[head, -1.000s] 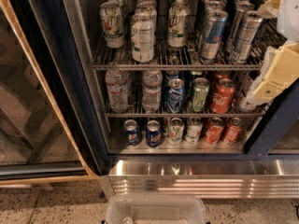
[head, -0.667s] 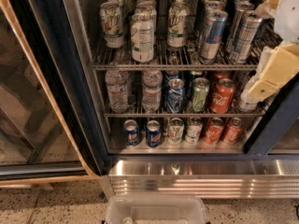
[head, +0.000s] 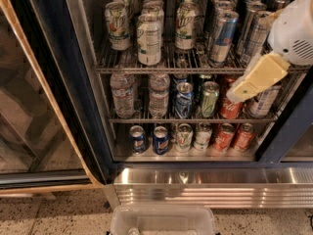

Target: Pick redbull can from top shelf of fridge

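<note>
The redbull can [head: 222, 35], slim and silver with slanted blue panels, stands at the front of the top shelf [head: 161, 69] of the fridge [head: 205, 182], right of centre. My gripper [head: 243, 87], cream-coloured on a white arm [head: 296, 28], comes in from the upper right and points down-left. Its tip sits in front of the shelf rail, just right of and below the redbull can, without touching it. It holds nothing that I can see.
Wider white-green cans [head: 149, 38] fill the top shelf's left side, and slim dark-grey cans [head: 254, 33] stand right of the redbull can. Water bottles [head: 122, 94] and soda cans [head: 230, 99] sit on the lower racks. The glass door [head: 29, 111] is open at the left. A clear bin [head: 164, 222] is at the bottom.
My gripper has moved left and slightly down, from the fridge's right edge toward the redbull can. The cans have not moved.
</note>
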Robot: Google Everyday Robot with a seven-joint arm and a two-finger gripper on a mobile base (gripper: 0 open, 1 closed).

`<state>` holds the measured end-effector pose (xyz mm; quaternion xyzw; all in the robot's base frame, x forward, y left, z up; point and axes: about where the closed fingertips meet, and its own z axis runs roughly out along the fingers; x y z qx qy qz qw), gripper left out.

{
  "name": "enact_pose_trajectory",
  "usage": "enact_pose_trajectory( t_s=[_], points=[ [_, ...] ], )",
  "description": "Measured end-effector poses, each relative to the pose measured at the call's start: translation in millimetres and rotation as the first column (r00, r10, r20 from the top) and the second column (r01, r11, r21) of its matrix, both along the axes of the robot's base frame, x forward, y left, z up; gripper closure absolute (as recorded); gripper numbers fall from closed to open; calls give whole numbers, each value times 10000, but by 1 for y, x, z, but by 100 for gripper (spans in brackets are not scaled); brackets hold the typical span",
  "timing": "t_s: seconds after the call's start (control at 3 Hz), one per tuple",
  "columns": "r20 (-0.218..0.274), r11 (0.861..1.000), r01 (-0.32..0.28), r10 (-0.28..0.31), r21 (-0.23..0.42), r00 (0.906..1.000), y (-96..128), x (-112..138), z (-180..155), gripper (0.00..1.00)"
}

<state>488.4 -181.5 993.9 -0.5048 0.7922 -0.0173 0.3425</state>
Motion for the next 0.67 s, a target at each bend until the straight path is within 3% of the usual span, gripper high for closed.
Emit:
enact_pose_trajectory(
  t_s=[0.33,0.67],
  points=[
    [763,9954,663,-715,688,9945,7,22,5,0],
    [763,9954,663,-715,688,9945,7,22,5,0]
  ],
)
